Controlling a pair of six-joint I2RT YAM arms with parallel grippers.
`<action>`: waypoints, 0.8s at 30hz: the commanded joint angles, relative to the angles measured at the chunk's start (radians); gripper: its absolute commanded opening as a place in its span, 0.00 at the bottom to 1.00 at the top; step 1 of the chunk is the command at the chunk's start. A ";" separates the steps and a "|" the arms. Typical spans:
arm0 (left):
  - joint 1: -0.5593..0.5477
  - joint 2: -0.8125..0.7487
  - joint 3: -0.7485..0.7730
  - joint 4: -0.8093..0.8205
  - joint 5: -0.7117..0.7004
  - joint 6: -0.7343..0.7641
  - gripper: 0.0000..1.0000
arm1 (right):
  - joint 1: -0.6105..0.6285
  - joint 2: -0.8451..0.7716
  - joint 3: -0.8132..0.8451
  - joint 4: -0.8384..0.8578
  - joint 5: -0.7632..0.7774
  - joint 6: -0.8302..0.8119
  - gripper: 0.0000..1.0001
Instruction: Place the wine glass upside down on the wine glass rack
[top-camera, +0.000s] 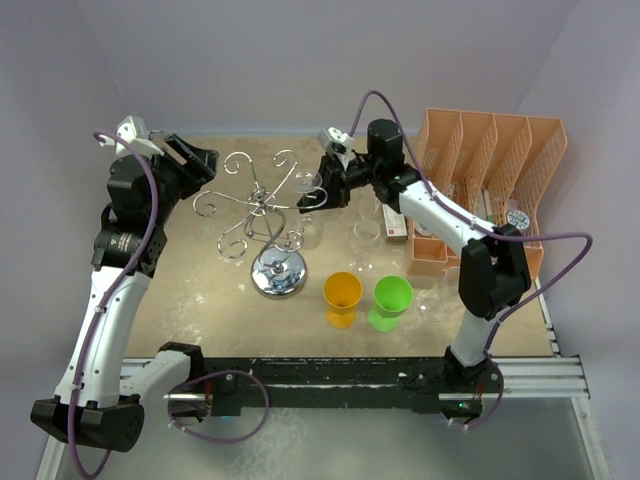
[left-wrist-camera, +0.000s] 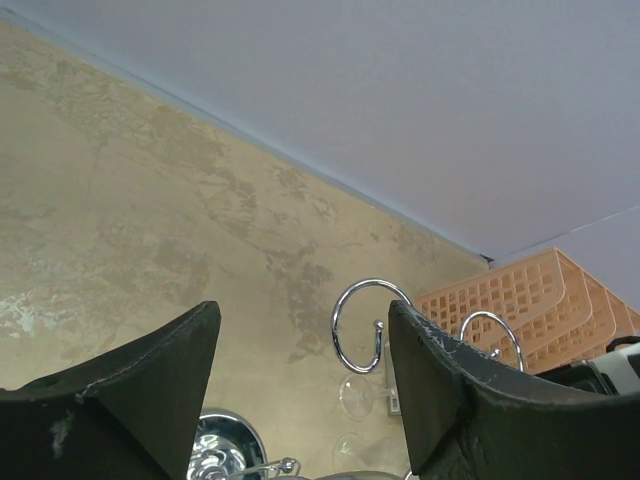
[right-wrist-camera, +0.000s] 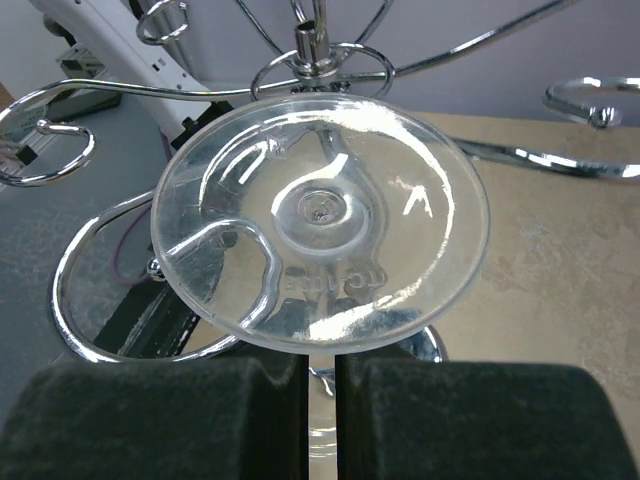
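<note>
Rack: shiny chrome wire wine glass rack (top-camera: 262, 205), standing mid-table on its round mirrored base.
Right gripper (right-wrist-camera: 320, 372): clamped on the stem of a clear wine glass (right-wrist-camera: 320, 220), foot among the rack's curled arms.
Left gripper (left-wrist-camera: 305, 390): jaws spread wide, empty, far-left of the rack.

Robot lab, table-top test cell

- plain pale lilac walls (top-camera: 300, 60) box in the bench (top-camera: 200, 300) at the back and both sides; no furnishings
- two white-and-black arms, left arm (top-camera: 100, 310) and right arm (top-camera: 440, 215), fixed to an aluminium rail (top-camera: 540, 375) at the near edge
- purple cable (top-camera: 560, 240) looped loose along each arm
- bench top tan, scuffed, blotchy
- mismatched props laid out: chrome wine glass rack (top-camera: 262, 205), orange cup (top-camera: 342, 297), green cup (top-camera: 391, 301), orange mesh file organiser (top-camera: 500, 160)
</note>
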 joint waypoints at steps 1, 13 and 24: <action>0.006 -0.001 0.007 0.018 -0.026 -0.008 0.65 | 0.009 -0.096 0.003 -0.043 -0.028 -0.093 0.00; 0.006 0.003 0.002 0.013 -0.035 -0.009 0.65 | 0.009 -0.103 -0.006 -0.176 -0.008 -0.171 0.00; 0.006 0.000 0.002 0.024 -0.023 -0.005 0.65 | 0.010 -0.129 -0.015 -0.301 -0.017 -0.273 0.00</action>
